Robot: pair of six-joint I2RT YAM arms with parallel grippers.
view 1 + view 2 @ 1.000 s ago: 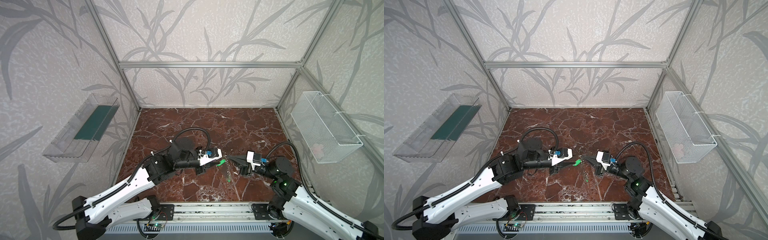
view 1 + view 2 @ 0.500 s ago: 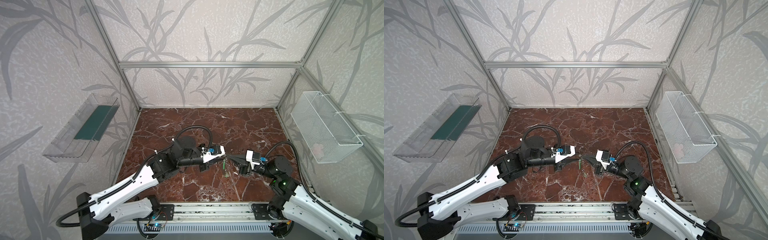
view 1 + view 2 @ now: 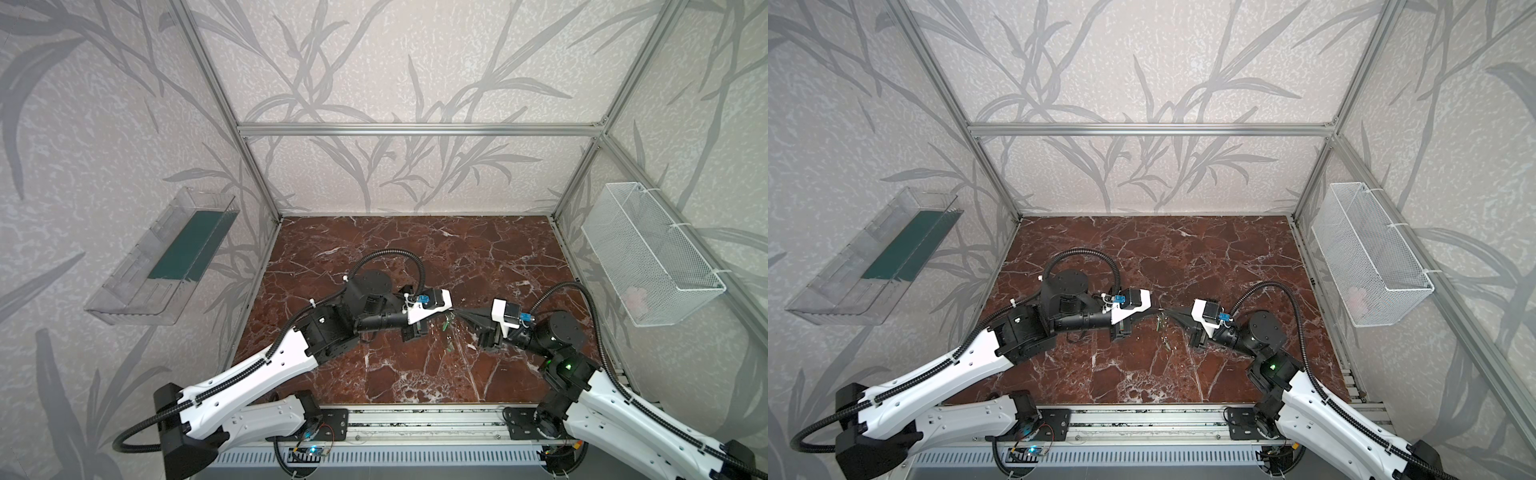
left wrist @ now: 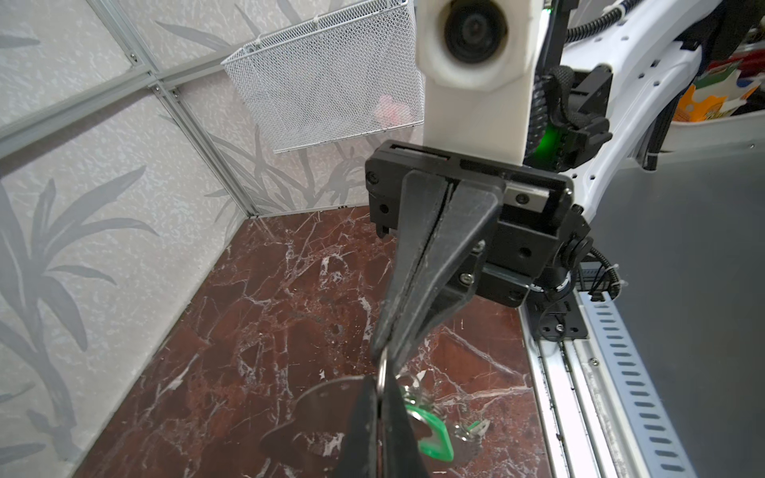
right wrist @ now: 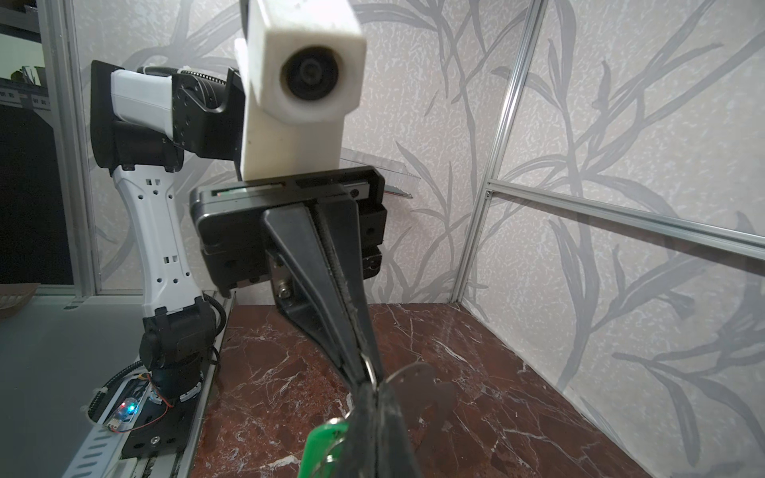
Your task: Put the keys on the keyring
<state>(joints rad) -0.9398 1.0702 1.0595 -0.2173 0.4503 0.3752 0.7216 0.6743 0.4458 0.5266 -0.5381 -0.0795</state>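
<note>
Above the red-brown veined marble tabletop (image 3: 415, 249), in both top views, two white-and-black arms reach inward from the front rail, forearms low and nearly level, fingertips meeting nose to nose at mid-table. The left gripper (image 3: 454, 309) and the right gripper (image 3: 460, 311) each taper to a shut black point. Small bright-green plastic key tags (image 3: 446, 325) dangle just below that meeting point; more tiny green pieces (image 3: 1166, 345) appear lower, too small to tell whether they hang or lie on the marble. A clear plastic tray (image 3: 162, 262) hangs on the left wall and a white wire-mesh basket (image 3: 652, 257) on the right.

From the left wrist camera, the left gripper (image 4: 378, 397) has its jaws pressed together on a thin silver metal split ring (image 4: 383, 372), which the opposing right gripper (image 4: 387, 351) also pinches. A green tag (image 4: 430, 434) hangs beside them over a flat grey metal plate (image 4: 318, 409).

From the right wrist camera, the right gripper (image 5: 374, 393) is clamped closed on the same ring (image 5: 369, 366), with a green tag (image 5: 321, 445) alongside and the grey plate (image 5: 418, 376) just behind. No writing is legible anywhere.
</note>
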